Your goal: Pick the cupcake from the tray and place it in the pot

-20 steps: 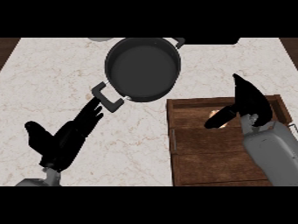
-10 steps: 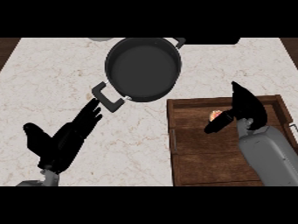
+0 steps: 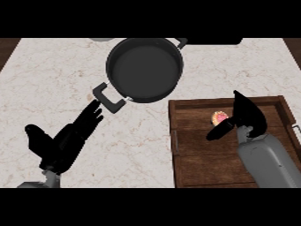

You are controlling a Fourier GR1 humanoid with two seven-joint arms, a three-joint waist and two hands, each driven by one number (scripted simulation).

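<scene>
Right hand over cupcake on tray.
Fingers straight, thumb apart, gripping nothing; left hand open beside pot.

The right hand hides little of the cupcake; most of it shows at the hand's left. The tray runs under the forearm and out past the near edge. The pot has its far handle partly cut off.
</scene>
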